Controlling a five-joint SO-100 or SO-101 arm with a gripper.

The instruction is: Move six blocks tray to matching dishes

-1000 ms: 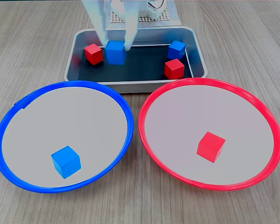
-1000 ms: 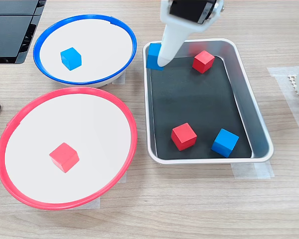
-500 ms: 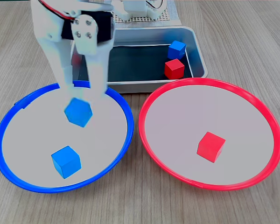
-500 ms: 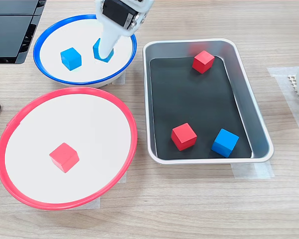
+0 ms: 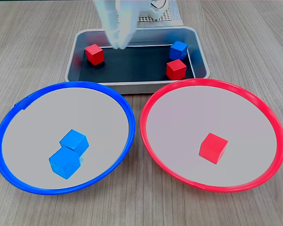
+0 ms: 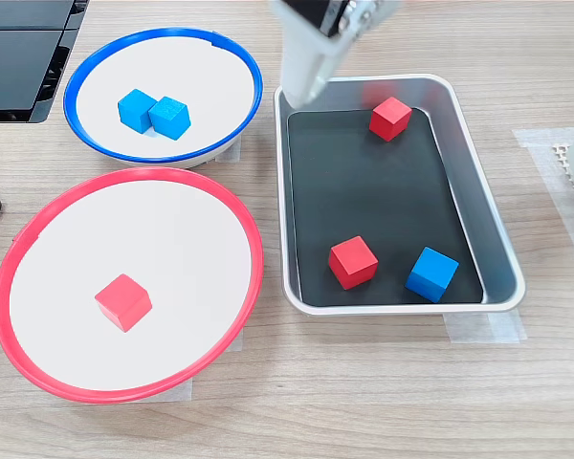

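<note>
Over on the left of a fixed view, in the blue-rimmed dish [image 5: 66, 85]: a pair of blue blocks [image 5: 74, 141] pressed together, touching, nothing loose there. Moving on to the tray [image 5: 132, 87] in the middle, with three left to shift: a lone red block [image 5: 95, 54] near the left wall, then a blue block [image 5: 178, 49] and a second red block [image 5: 176, 69] huddled close in the right corner. Trouble brewing right there, probably. Could easily nudge the neighbour while closing on one of that tight pair, or jam a finger against the tray wall and lose the grip. Might also mix colours if the wrong one gets pinched. Farther right, in the red-rimmed dish [image 5: 212, 82]: a single red block [image 5: 213, 148] sitting well inside, plenty of bare room around it. Now the pincer [image 5: 119, 44]: hangs above the tray's back left corner, just beside the lone red block, touching nothing. Smeared by motion in both fixed views, but the jaws stand shut. Appears to carry nothing.
</note>
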